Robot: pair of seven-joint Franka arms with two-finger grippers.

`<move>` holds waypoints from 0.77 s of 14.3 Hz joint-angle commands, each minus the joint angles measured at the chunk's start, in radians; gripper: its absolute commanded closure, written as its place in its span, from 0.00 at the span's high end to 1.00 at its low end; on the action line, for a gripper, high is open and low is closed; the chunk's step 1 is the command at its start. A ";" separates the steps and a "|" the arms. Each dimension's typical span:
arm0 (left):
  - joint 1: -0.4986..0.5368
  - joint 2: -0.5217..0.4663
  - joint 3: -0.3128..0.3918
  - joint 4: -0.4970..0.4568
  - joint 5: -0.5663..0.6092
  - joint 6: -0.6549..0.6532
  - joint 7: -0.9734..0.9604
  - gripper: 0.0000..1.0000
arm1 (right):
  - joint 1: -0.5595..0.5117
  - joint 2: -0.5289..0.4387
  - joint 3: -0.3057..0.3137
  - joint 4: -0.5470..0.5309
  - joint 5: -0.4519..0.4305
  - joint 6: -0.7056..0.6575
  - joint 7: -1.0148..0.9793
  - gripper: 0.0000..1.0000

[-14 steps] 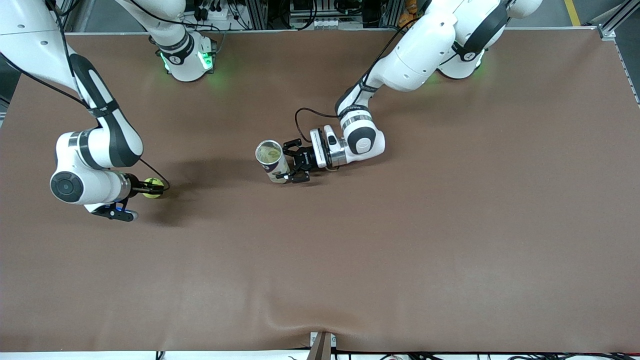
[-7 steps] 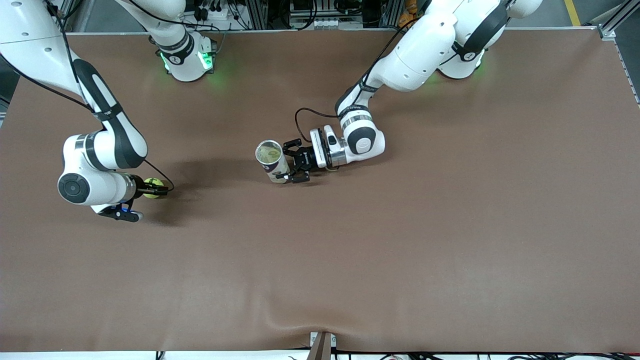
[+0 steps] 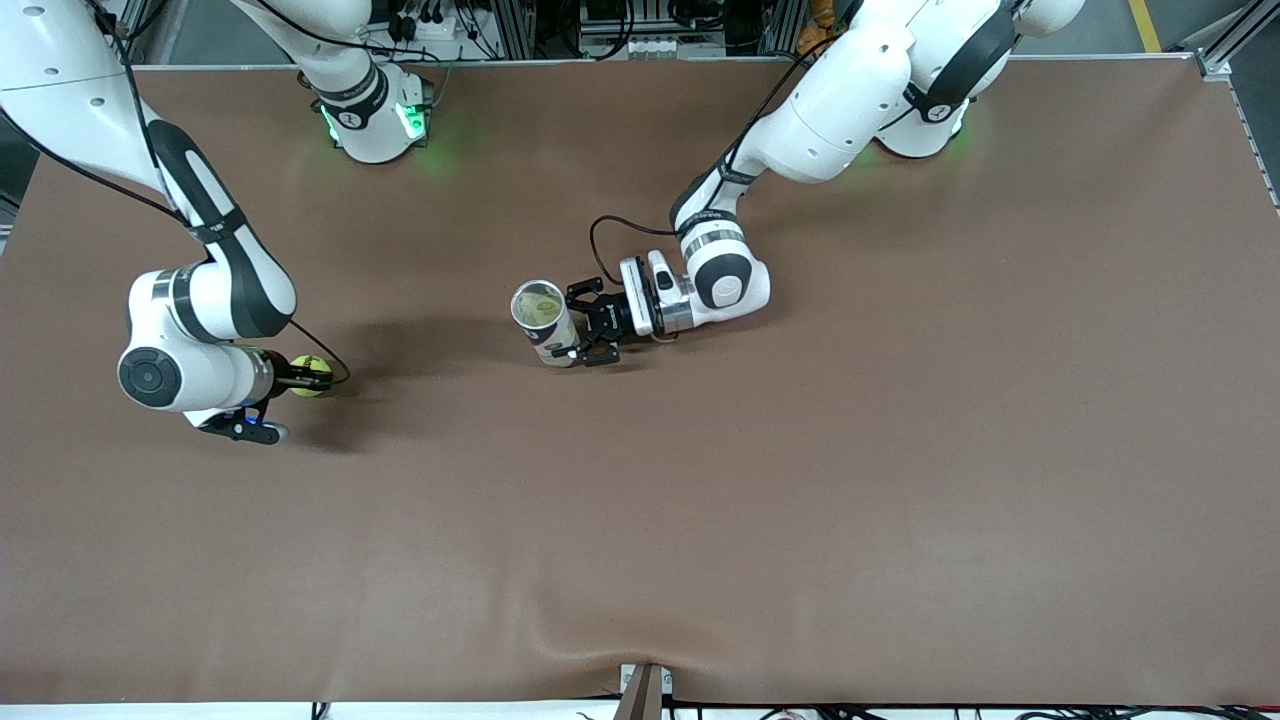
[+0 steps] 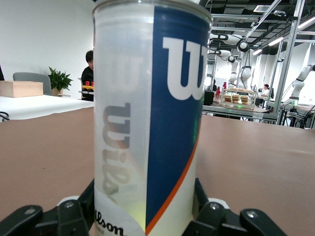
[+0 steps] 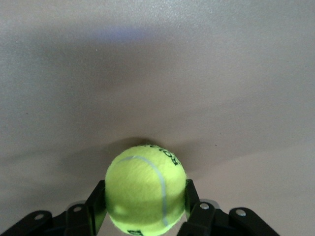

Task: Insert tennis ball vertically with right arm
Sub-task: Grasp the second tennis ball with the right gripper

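Right hand (image 5: pixel 142 216) clamped on tennis ball (image 5: pixel 145 189); left hand (image 3: pixel 577 322) grips can (image 3: pixel 545 323).

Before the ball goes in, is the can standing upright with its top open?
Yes. The can stands upright on the table, held by the left gripper, and its top shows open in the front view.

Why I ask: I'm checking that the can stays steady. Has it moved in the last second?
No. The can stands at the same spot, upright, with the left gripper shut on it.
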 commanded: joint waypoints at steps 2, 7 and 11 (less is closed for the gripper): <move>0.011 0.018 -0.026 -0.020 -0.073 -0.008 0.330 0.75 | -0.019 -0.054 0.038 -0.015 -0.001 -0.081 -0.002 0.05; 0.011 0.018 -0.027 -0.020 -0.073 -0.008 0.330 0.75 | -0.011 -0.113 0.098 0.060 0.168 -0.277 0.006 0.05; 0.011 0.018 -0.026 -0.020 -0.073 -0.008 0.330 0.75 | -0.011 -0.120 0.142 0.159 0.261 -0.431 0.026 0.06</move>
